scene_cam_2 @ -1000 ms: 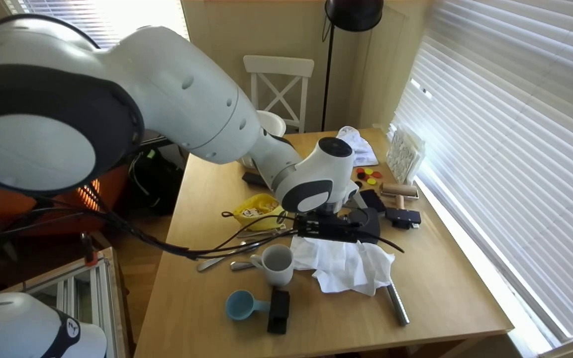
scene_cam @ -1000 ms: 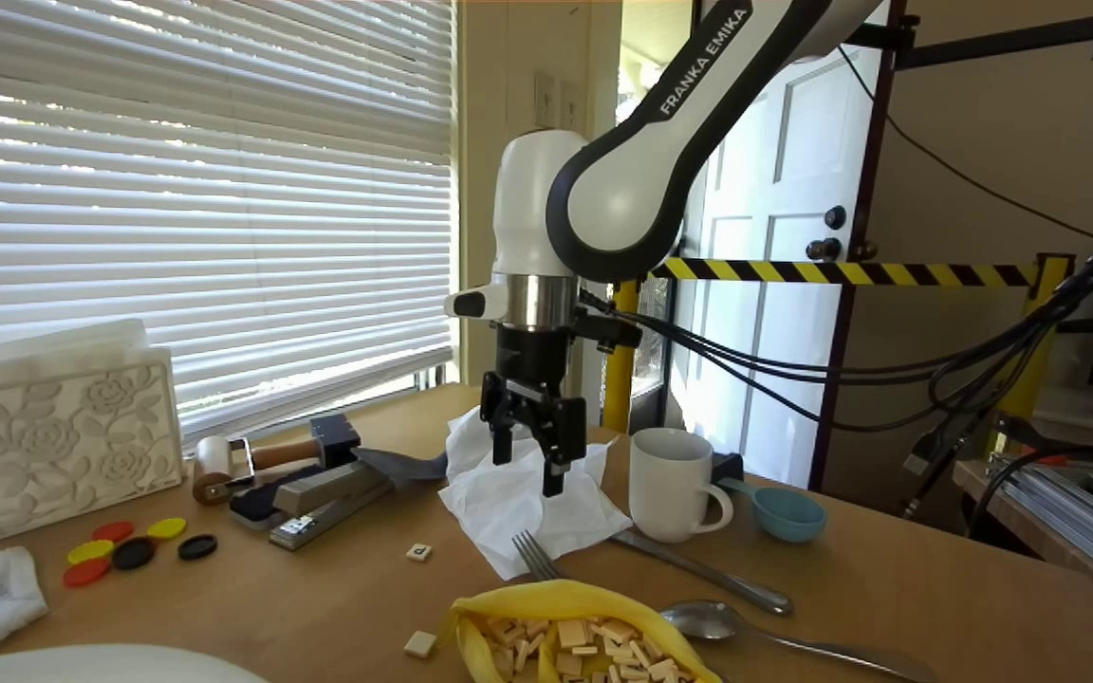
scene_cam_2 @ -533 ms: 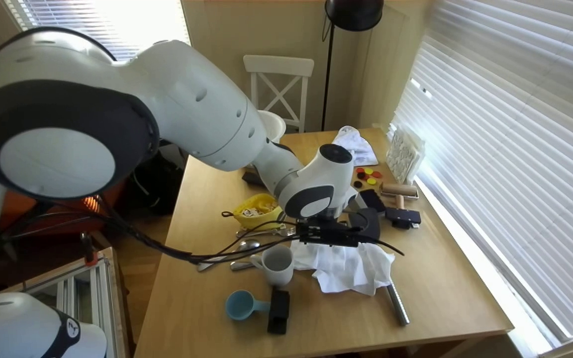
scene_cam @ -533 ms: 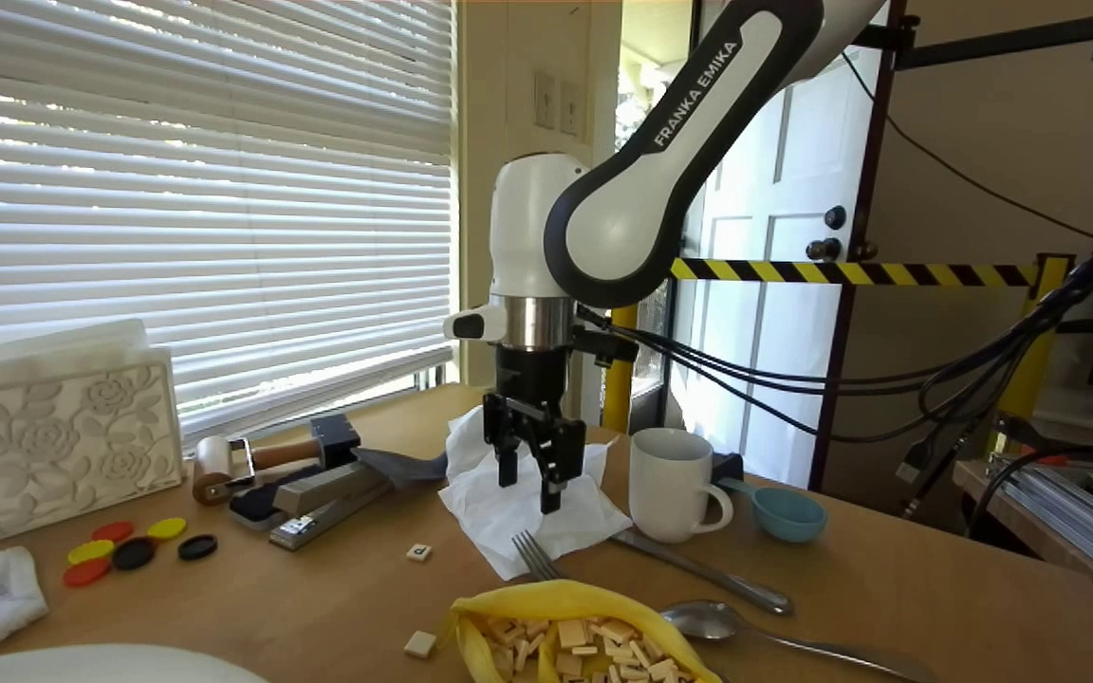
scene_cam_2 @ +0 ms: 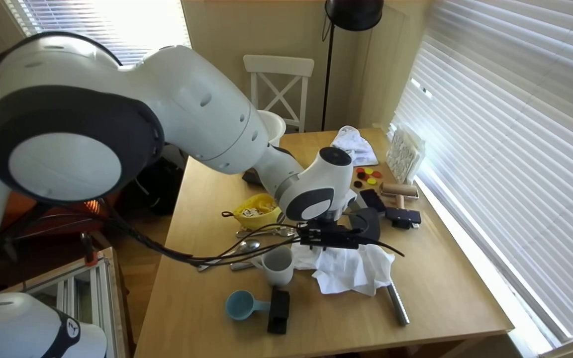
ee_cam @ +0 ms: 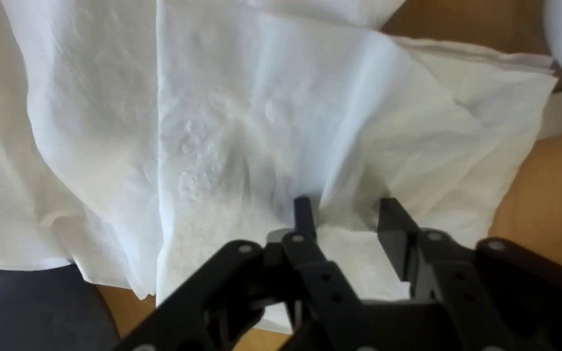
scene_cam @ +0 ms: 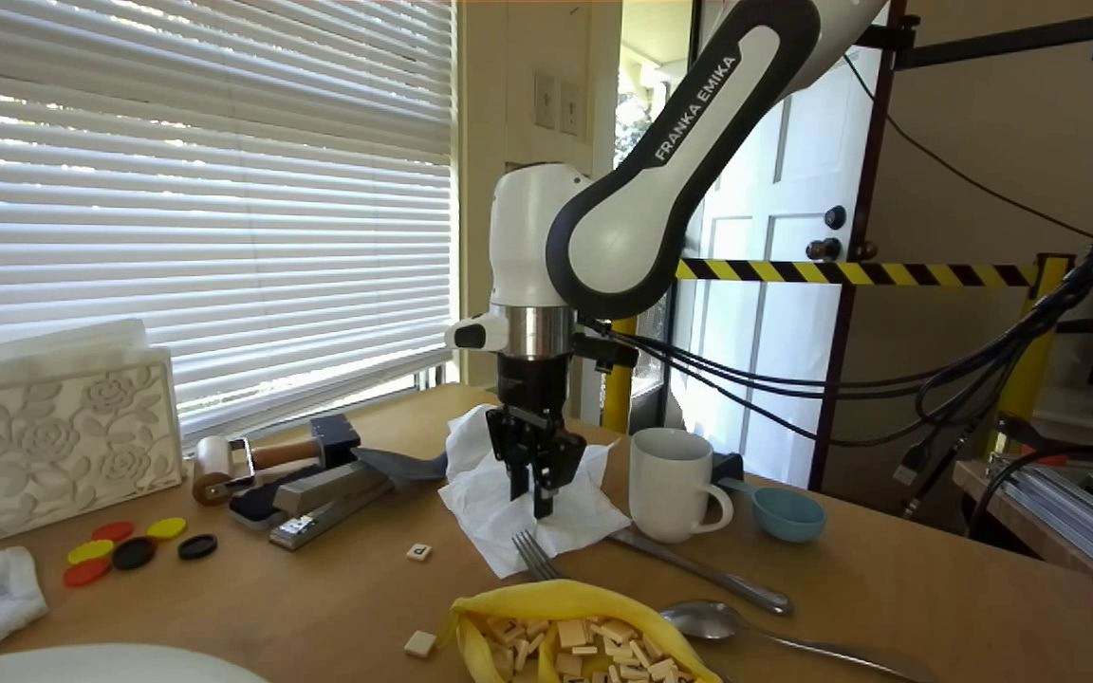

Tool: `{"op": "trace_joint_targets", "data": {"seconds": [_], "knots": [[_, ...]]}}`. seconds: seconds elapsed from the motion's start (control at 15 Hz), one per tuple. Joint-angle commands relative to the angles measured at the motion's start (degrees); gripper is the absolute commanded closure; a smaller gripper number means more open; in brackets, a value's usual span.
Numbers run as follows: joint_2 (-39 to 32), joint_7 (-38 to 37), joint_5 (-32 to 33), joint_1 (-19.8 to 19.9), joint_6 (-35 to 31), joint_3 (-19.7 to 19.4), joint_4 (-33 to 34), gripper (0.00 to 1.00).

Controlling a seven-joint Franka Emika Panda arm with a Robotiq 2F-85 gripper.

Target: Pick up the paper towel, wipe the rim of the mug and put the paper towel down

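I have the gripper (ee_cam: pixel 345 210) at the towel (ee_cam: pixel 222 107), jaws apart, a crease between them; can't tell on contact. Towel lies crumpled on the table (scene_cam: pixel 319 612), mug (scene_cam: pixel 668 493) upright just beside it.

My gripper (ee_cam: pixel 344 207) is black, and my arm (scene_cam: pixel 622 237) is white, edged in black, with white lettering on a black strip. The paper towel (scene_cam: pixel 485 517) I see is plain white, greying in its creases. The mug (scene_cam: pixel 662 493) is plain white too; the scoop (scene_cam: pixel 788 520) is a muted blue. The pouch (scene_cam: pixel 556 598) is yellow, its tiles (scene_cam: pixel 573 634) pale tan. The discs (scene_cam: pixel 134 553) are red, yellow and black. The box (scene_cam: pixel 72 441) is off-white, patterned with roses and leaves. The barrier tape (scene_cam: pixel 793 272) is striped slantwise, yellow and black. The table (scene_cam: pixel 338 607) is light brown; the spoon (scene_cam: pixel 703 620), silver.
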State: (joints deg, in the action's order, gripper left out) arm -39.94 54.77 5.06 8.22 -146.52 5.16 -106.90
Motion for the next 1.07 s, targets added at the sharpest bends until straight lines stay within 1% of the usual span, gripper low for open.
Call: {"op": "trace_joint_targets", "data": {"seconds": [0.0, 0.07, 0.13, 0.33, 0.53, 0.67, 0.93, 1.0], "knots": [[0.7, 0.3, 0.8, 0.4, 0.9, 0.4, 1.0, 0.90], [1.8, -0.3, 0.6, 0.4, 1.1, 0.3, 0.6, 0.96], [2.9, -1.1, 0.4, 0.2, 1.3, 0.1, 0.1, 1.00], [7.3, -4.0, 0.0, -0.1, 1.9, -0.4, -2.0, 1.00], [13.1, -7.5, -1.4, 0.3, 2.2, -0.5, -5.6, 1.00], [17.7, -10.1, -2.1, 0.6, 1.5, -0.8, -9.5, 1.00], [28.2, -14.4, -5.4, 1.4, -1.8, -1.0, -19.8, 1.00], [31.0, -15.7, -5.8, 1.1, -2.5, -1.5, -22.5, 1.00]]}}
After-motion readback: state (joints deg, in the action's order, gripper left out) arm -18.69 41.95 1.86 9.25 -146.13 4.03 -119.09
